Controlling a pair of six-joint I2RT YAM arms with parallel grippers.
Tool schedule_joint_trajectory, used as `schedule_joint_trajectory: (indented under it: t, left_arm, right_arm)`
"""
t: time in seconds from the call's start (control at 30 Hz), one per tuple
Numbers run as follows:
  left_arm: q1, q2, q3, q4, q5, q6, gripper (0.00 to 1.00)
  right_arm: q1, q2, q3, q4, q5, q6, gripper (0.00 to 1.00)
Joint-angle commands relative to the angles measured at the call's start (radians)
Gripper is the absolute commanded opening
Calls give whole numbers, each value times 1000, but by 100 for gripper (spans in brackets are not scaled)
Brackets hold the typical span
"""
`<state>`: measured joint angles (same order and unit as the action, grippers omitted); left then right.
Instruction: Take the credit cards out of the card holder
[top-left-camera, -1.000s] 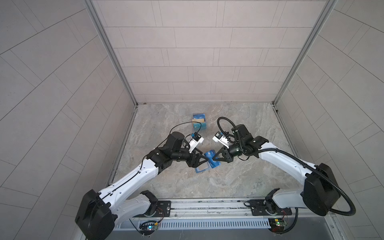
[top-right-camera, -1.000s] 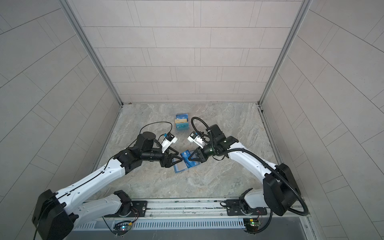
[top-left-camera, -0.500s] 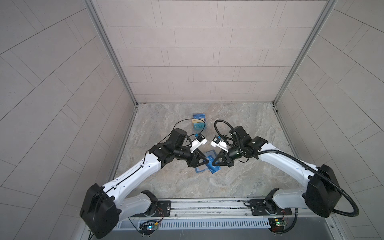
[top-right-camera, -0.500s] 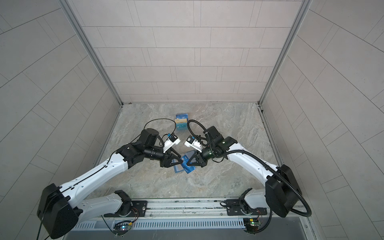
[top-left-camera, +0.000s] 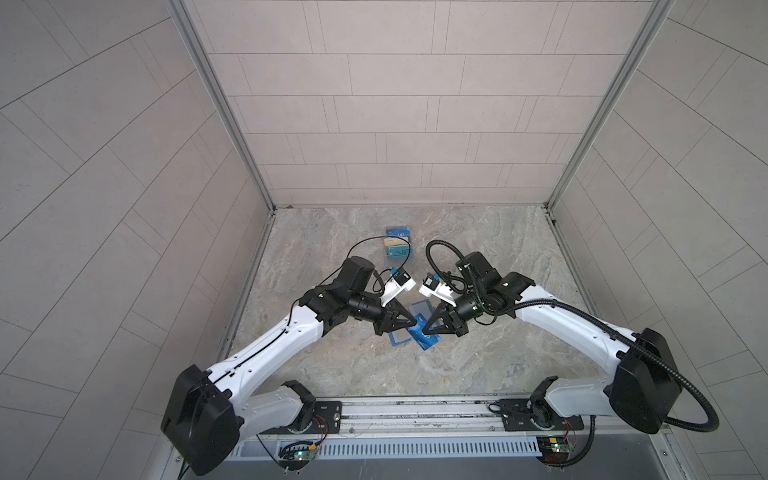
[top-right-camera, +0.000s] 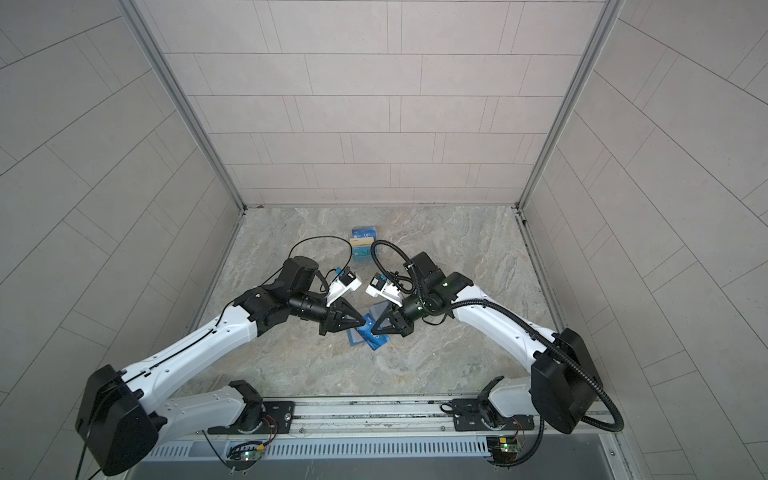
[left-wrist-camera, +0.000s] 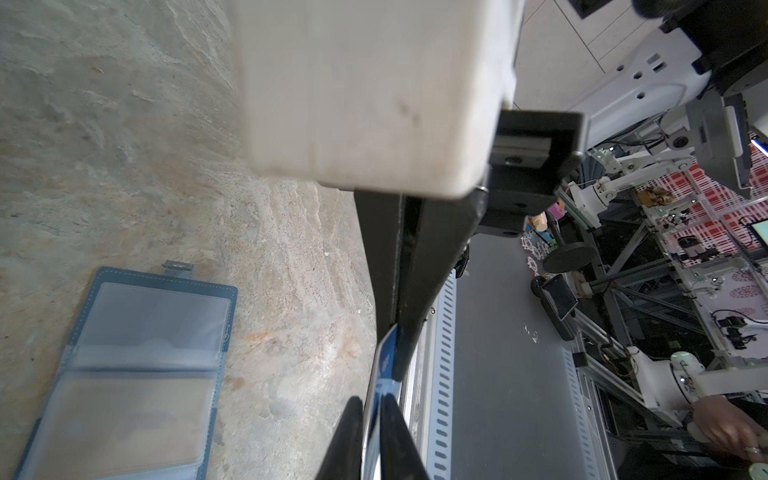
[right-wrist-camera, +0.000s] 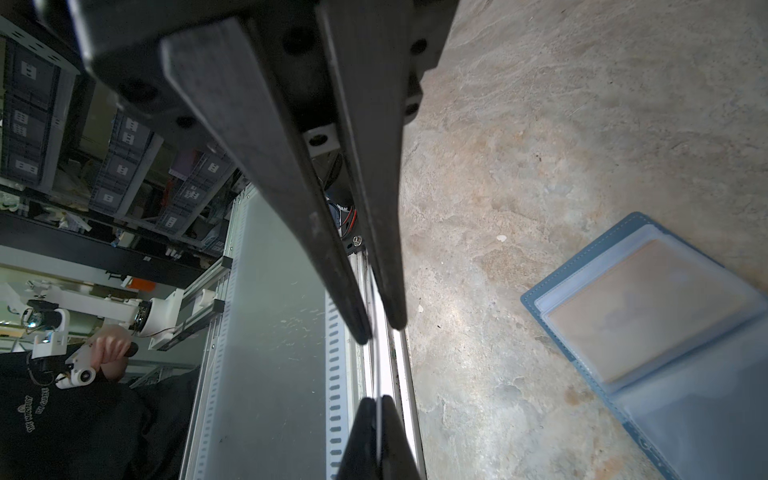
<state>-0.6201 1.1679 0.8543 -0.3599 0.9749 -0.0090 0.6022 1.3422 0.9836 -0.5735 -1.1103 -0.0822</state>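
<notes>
Card holder (left-wrist-camera: 137, 353) lies open on the surface (top-left-camera: 478, 257), just below. Right hand pinches one blue credit card (left-wrist-camera: 384, 359), left hand's fingers slightly open around it.

- Left arm (top-left-camera: 270, 345): extended from the lower left toward frame centre. Left gripper (top-left-camera: 414, 322) is pitched downward, its jaws slightly open around a blue credit card (left-wrist-camera: 385, 357).
- Right arm (top-left-camera: 573, 328): mirrored from the lower right. Right gripper (top-left-camera: 425, 331) is clamped on the same card, its tips nearly met with the left's.
</notes>
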Motion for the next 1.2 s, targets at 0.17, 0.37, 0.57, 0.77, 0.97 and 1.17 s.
schedule_joint_trajectory:
  t: [0.17,0.37,0.57,0.77,0.97,1.17]
  left_arm:
    - [2,11,10,30,1,-14,4]
    - [8,-17,-16,75,-42,-56,0]
    - [44,-43,-75,247,-181,-211,0]
    - [52,-53,-151,512,-347,-385,0]
    - [53,-31,-211,791,-409,-571,0]
    - [53,-24,-262,1001,-463,-722,0]
  right_arm:
    - [-2,-14,-13,59,68,17,25]
    - [-56,-96,-99,200,140,148,50]
    - [-86,-209,-239,447,345,374,75]
    - [-90,-245,-399,810,391,648,82]
    - [-91,-193,-471,1042,459,824,83]
    - [-86,-131,-501,1323,434,974,81]
